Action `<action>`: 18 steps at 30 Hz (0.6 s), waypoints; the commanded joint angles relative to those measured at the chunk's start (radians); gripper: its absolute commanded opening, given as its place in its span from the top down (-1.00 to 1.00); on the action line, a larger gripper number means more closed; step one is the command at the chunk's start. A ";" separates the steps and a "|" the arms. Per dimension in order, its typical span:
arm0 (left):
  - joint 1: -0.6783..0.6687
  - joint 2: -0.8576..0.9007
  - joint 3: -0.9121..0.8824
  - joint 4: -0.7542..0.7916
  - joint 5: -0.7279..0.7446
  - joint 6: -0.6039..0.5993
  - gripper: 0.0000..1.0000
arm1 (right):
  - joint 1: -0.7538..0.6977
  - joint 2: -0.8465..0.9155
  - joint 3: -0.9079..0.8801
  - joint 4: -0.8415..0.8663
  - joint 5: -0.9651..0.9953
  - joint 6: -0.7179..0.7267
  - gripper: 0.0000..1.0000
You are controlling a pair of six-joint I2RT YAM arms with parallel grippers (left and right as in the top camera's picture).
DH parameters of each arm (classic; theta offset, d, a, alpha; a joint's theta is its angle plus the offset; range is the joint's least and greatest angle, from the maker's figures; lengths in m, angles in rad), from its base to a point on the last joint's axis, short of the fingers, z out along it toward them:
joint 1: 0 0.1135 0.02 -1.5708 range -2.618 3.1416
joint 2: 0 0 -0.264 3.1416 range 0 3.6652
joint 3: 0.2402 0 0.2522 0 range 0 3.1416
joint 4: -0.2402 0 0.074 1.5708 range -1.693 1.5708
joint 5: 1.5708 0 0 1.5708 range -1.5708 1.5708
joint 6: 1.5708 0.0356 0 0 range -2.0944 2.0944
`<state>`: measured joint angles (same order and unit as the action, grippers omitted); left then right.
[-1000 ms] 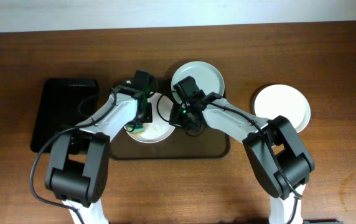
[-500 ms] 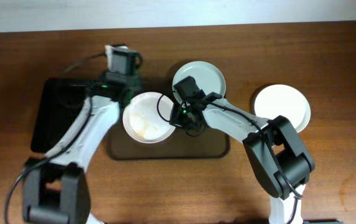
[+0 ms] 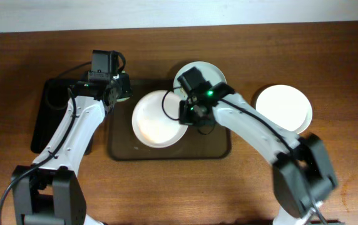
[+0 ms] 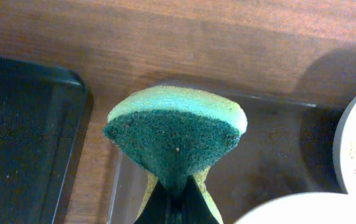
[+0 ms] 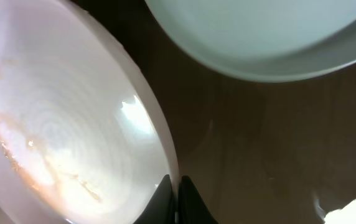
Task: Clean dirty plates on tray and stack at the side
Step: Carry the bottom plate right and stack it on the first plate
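My right gripper (image 3: 188, 114) is shut on the right rim of a white plate (image 3: 156, 119) with orange-brown smears, held over the brown tray (image 3: 213, 145). In the right wrist view the fingers (image 5: 177, 186) pinch that plate's (image 5: 60, 137) edge. A second white plate (image 3: 204, 74) sits at the tray's back right and also shows in the right wrist view (image 5: 259, 37). A third white plate (image 3: 283, 107) lies on the table to the right. My left gripper (image 3: 113, 87) is shut on a green sponge (image 4: 175, 137) above the tray's back left corner.
A smaller glossy black tray (image 3: 60, 115) lies left of the brown tray and also shows in the left wrist view (image 4: 22, 143). Bare wooden table (image 3: 329, 175) surrounds both. The table's back edge meets a white wall (image 3: 179, 12).
My left gripper has lifted off the smeared plate and moved back and left with the sponge. The plate in my right gripper has shifted slightly right and looks raised.
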<state>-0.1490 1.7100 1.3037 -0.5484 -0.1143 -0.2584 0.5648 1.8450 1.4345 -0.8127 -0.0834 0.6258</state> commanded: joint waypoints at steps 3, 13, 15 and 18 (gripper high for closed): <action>0.002 0.050 0.003 -0.021 0.138 0.013 0.99 | 0.104 -0.173 0.026 -0.093 0.552 -0.046 0.92; 0.002 0.051 0.003 -0.018 0.164 -0.006 0.99 | 0.335 -0.171 0.026 -0.195 1.377 -0.047 0.92; 0.002 0.051 0.003 -0.017 0.164 -0.006 0.99 | 0.378 -0.171 0.026 -0.195 1.439 -0.074 0.92; 0.002 0.051 0.003 -0.017 0.164 -0.006 0.99 | 0.418 -0.171 0.026 -0.200 1.479 -0.098 0.92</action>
<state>-0.1493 1.7580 1.3033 -0.5720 0.0349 -0.2581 0.9634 1.6913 1.4464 -1.0084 1.3151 0.5396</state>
